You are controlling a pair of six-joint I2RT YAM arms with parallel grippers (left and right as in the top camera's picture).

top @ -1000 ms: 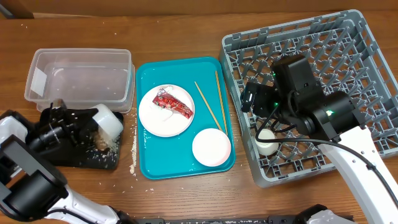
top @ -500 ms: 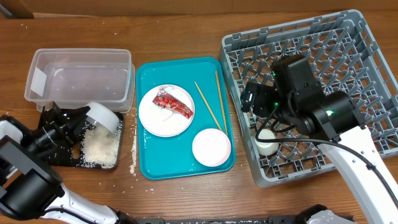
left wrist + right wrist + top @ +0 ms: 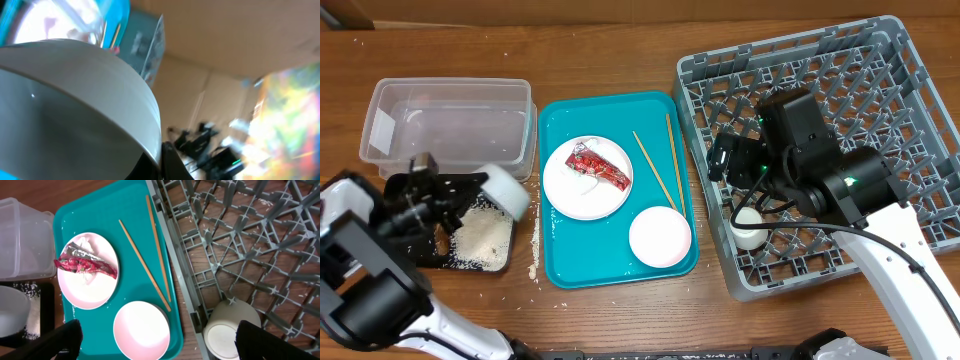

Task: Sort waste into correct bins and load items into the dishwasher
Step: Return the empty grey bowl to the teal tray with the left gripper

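Note:
My left gripper is shut on the rim of a white bowl, held tipped over the black tray, which holds a pile of rice. In the left wrist view the bowl fills the lower left of the frame. My right gripper is open and empty, hovering over the dishwasher rack's left edge. Below it in the right wrist view are a second white bowl and an upturned white cup. The plate carries the red wrapper. Two chopsticks lie on the teal tray.
The clear tub stands behind the black tray. The teal tray sits between the bins and the rack. Loose rice grains lie on the table by the black tray's right edge.
My left gripper has swung the tipped bowl to the right and turned it. A pile of rice now shows in the black tray. The right arm has not moved.

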